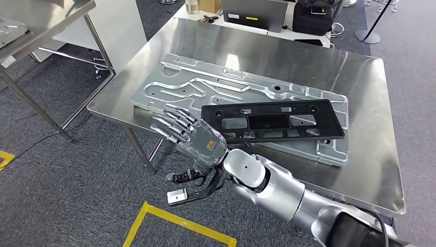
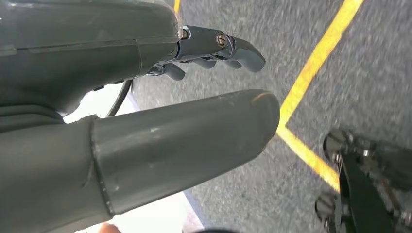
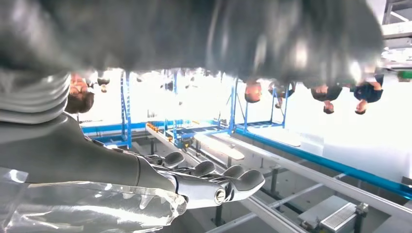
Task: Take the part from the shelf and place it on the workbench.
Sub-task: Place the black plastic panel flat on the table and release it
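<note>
Head view: black part [image 1: 272, 121] lay flat on the workbench [image 1: 370, 92], on top of a silver stamped panel [image 1: 205, 85]. Right hand [image 1: 193, 136] hovered at the near edge beside the part, fingers spread, holding nothing.

Left wrist view: left hand [image 2: 145, 107] hung over carpet, fingers apart, empty.

Right wrist view: fingers [image 3: 214, 182] extended, empty.

Placement looked done; next move would be withdrawing the arm.

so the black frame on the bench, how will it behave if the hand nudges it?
Likely slides easily: the black frame lies flat on a smooth stamped metal panel. Probably light and somewhat flexible, being thin with many cut-outs. It seems unlikely to tip or roll, though one end could pivot if the right hand pushes off-centre.
</note>
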Motion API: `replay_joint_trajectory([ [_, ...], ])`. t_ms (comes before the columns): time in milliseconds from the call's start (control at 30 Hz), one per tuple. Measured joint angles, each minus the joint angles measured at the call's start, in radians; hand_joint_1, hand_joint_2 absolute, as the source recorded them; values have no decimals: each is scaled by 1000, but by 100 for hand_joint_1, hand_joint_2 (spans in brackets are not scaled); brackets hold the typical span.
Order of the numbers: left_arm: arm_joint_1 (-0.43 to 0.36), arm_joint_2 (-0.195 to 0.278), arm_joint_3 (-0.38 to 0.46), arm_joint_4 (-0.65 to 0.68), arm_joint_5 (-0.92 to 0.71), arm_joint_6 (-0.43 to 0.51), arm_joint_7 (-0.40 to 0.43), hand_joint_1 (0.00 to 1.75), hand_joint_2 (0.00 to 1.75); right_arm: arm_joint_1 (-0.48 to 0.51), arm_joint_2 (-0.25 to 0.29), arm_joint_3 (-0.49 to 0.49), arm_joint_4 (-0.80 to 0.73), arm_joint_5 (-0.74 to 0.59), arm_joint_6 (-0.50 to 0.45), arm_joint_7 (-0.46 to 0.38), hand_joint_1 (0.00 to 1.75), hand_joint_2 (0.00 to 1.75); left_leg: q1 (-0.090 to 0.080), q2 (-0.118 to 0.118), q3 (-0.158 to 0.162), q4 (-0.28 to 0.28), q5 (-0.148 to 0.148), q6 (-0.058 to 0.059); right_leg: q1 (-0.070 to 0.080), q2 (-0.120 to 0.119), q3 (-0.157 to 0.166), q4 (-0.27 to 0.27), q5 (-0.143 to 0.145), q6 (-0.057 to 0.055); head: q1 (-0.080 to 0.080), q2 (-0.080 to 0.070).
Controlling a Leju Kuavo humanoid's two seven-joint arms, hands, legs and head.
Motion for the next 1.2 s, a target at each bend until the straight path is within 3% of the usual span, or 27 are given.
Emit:
replay_joint_trajectory([
  [67,1,-2,0,0,-1,2,0,0,0,-1,1,2,0,0,0,0,0,175,2,12,-8,19,-15,-8,-2,-14,6,-10,5,-15,0,0],
  [100,0,-3,0,0,-2,4,0,0,0,-2,1,3,-1,0,0,0,0,175,2,25,-25,55,-37,-11,-3,-23,9,-14,7,-23,0,0],
  [167,-2,-5,-1,0,-3,6,-1,0,0,1,1,6,0,-1,-1,0,0,175,1,49,-84,179,-98,-13,3,-42,12,-17,6,-33,0,0],
  [233,-1,-6,-1,0,-4,6,-2,0,0,4,1,9,0,-1,-1,0,0,175,1,55,-131,273,-126,-14,9,-61,12,-14,3,-37,0,0],
  [267,0,-7,-1,0,-4,6,-2,0,0,5,1,10,1,-1,-1,0,0,175,1,58,-129,268,-112,-13,11,-71,12,-11,0,-38,0,0],
  [300,1,-7,-1,0,-4,6,-2,0,0,6,1,11,1,-1,-1,0,0,175,1,63,-107,227,-84,-10,13,-80,13,-9,-3,-38,0,0],
  [367,0,-8,-1,0,-5,6,-3,0,0,5,1,11,0,-1,-1,0,0,175,-6,97,-39,93,-26,0,17,-98,17,-4,-10,-33,-1,0],
  [433,-3,-8,-2,0,-5,7,-3,0,0,5,1,11,0,-1,-1,0,0,175,-15,118,-5,22,-9,11,23,-112,19,-1,-15,-24,0,0],
  [533,-1,-9,-2,0,-5,7,-4,0,0,4,1,11,0,-1,-1,0,0,175,-16,92,-7,12,-5,25,23,-127,24,-1,-21,-8,0,0],
  [600,-1,-11,-3,0,-5,7,-4,0,0,3,1,11,0,-1,-2,1,0,175,-10,75,-5,5,2,36,18,-94,9,39,-53,3,0,0],
  [667,-3,-12,-5,0,-5,7,-4,0,0,6,0,11,0,-1,-3,1,0,175,-9,58,-6,3,5,42,14,-49,-44,153,-116,10,0,0],
  [733,-3,-13,-6,0,-5,7,-4,0,0,11,-1,11,2,-1,-3,1,0,175,-9,37,-8,4,6,43,12,-34,-99,261,-151,13,0,0],
  [767,-3,-13,-7,0,-4,7,-4,0,0,13,-1,11,3,-1,-3,1,0,175,-9,24,-8,4,6,43,11,-32,-105,269,-140,13,0,0],
  [800,-3,-13,-7,0,-3,6,-4,0,0,13,-2,11,4,-1,-3,1,0,175,-9,10,-8,5,6,43,10,-28,-94,238,-110,12,0,0],
  [833,-3,-13,-7,0,-2,5,-5,0,0,13,-2,11,4,-1,-3,1,0,175,-9,-3,-7,6,6,42,9,-18,-66,176,-69,9,0,0],
  [900,-5,-13,-8,0,1,2,-5,0,0,11,-4,11,5,-1,-3,1,0,175,-9,-26,-10,9,6,36,6,33,-11,50,-15,1,0,0],
  [967,-8,-13,-8,0,2,0,-5,0,0,11,-5,12,6,-1,-3,1,0,175,-5,-47,-18,9,10,23,7,61,8,0,-7,-5,0,0],
  [1033,-6,-13,-9,0,2,0,-5,0,0,10,-5,12,6,-1,-3,1,0,175,-1,-64,-23,5,15,9,8,38,13,-8,-5,-14,0,0],
  [1100,-4,-13,-9,0,2,1,-5,0,0,9,-4,13,6,-1,-5,5,0,175,-5,-24,-37,35,-5,0,5,11,23,-22,0,-28,-1,0],
  [1167,-6,-14,-10,0,2,1,-4,0,0,12,-3,14,6,0,-8,11,0,175,-7,35,-89,141,-62,-5,6,-19,29,-28,1,-37,-2,0],
  [1200,-7,-14,-10,0,2,2,-4,0,0,15,-3,15,7,2,-9,14,0,175,-7,47,-122,206,-89,-8,8,-35,30,-28,0,-39,-2,0],
])
